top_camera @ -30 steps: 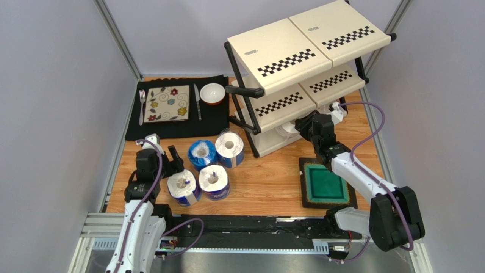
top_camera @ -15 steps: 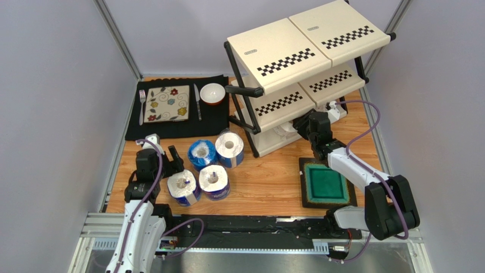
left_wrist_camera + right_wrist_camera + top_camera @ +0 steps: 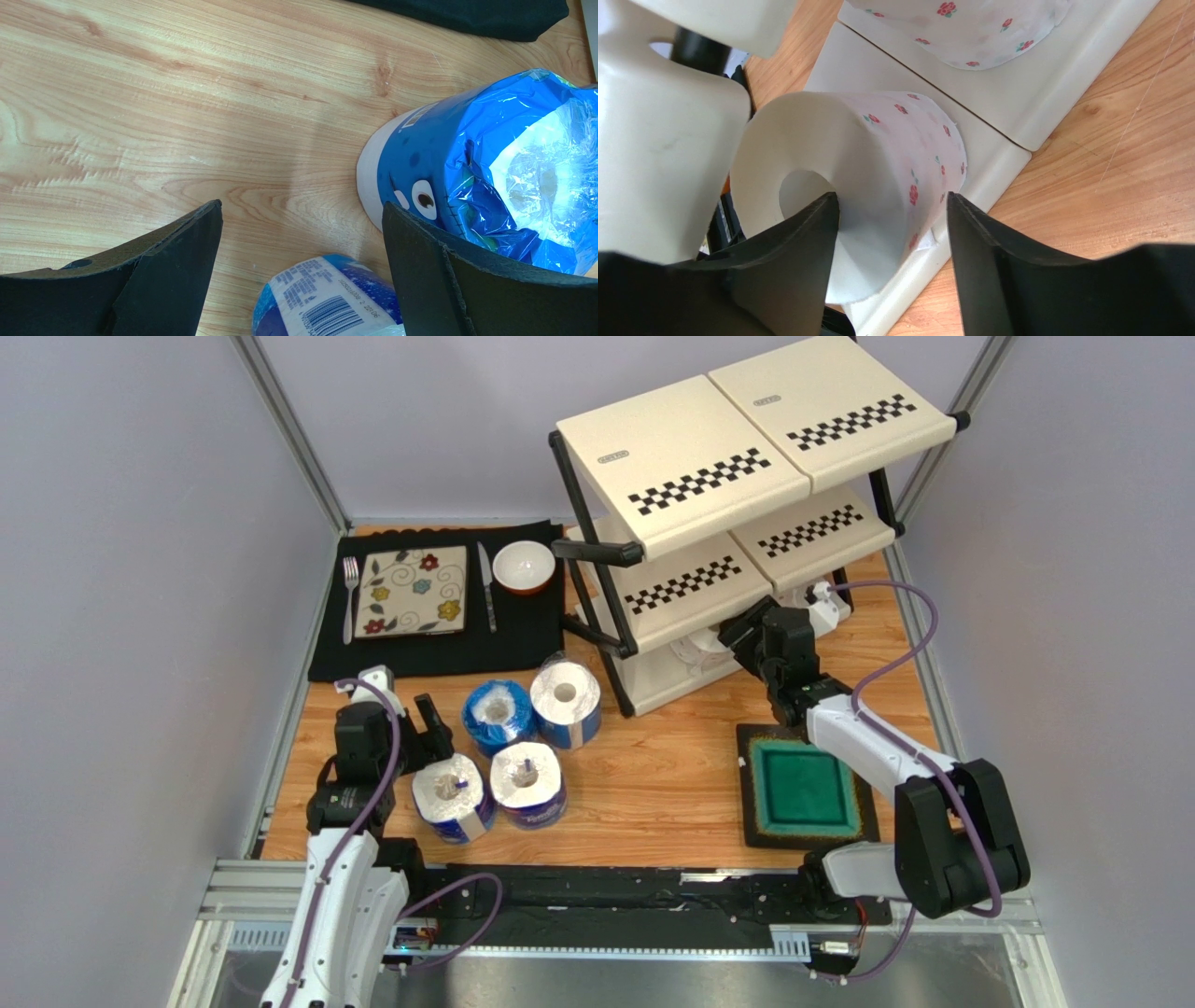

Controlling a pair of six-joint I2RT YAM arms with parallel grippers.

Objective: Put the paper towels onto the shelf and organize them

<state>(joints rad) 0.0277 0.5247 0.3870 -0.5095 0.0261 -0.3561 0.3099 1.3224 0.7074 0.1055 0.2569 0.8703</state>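
Overhead, one three-tier shelf [image 3: 701,462] is standing at the far right of the worktop [image 3: 673,770]. Four blue rolls [image 3: 498,714] are sitting upright in a cluster at near left, well apart from the shelf. The right end effector [image 3: 751,637] is reaching into the bottom tier; the left end effector [image 3: 407,721] is hovering just beside the cluster. Also lying there: one green tray [image 3: 800,787], one black mat [image 3: 435,637] bearing one plate [image 3: 413,592], one fork [image 3: 349,595], one knife [image 3: 485,588] and one bowl [image 3: 523,566].

Left wrist: the left end effector [image 3: 298,210] is gaping wide and carrying nothing. Two of the blue rolls are showing, one [image 3: 435,175] at right and one [image 3: 323,301] below.

Right wrist: two white rolls, flower-printed, are standing upright on the bottom panel. The right end effector [image 3: 891,197] is letting go of the wall of the white roll [image 3: 878,140], one finger at the core and one outside. The second white roll [image 3: 962,28] is standing further in.

Step in hand, as judged: setting this white roll on the bottom tier. The next move is calling for a straight withdrawal without dragging the roll out. Four blue rolls are waiting to be shelved.
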